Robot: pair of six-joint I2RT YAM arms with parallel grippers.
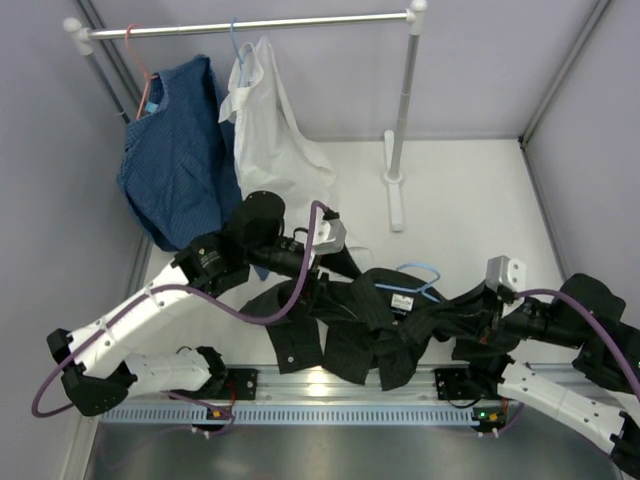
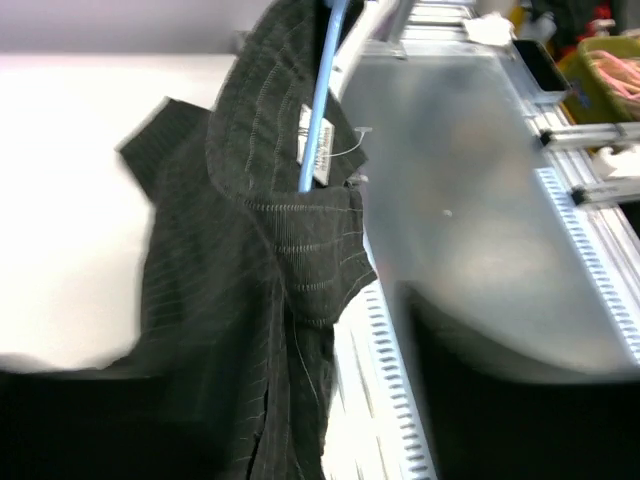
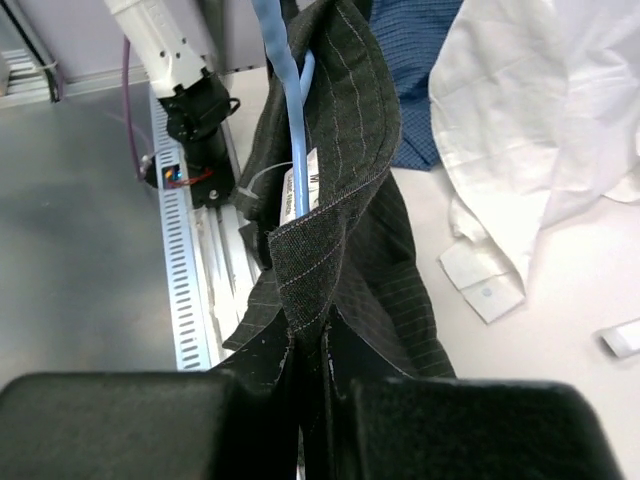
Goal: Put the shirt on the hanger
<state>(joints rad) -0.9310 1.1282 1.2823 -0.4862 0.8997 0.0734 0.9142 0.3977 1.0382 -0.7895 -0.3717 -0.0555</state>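
Observation:
The black pinstriped shirt (image 1: 350, 330) lies crumpled across the front of the table between my two grippers. The light-blue wire hanger (image 1: 412, 287) sits in its collar, with the hook sticking out behind. In the left wrist view the hanger wire (image 2: 320, 100) runs through the collar beside the label, and the shirt (image 2: 220, 260) hangs down between my fingers. My left gripper (image 1: 345, 265) (image 2: 330, 400) looks open, with a bright gap beside the cloth. My right gripper (image 1: 470, 325) (image 3: 318, 390) is shut on the shirt (image 3: 340, 150) just below the hanger (image 3: 290, 90).
A clothes rack (image 1: 260, 25) stands at the back, with its post foot (image 1: 395, 190) on the table. A blue shirt (image 1: 175, 160) hangs on a pink hanger (image 1: 140, 75) beside a white shirt (image 1: 270, 130). A slotted metal rail (image 1: 340, 395) runs along the front edge.

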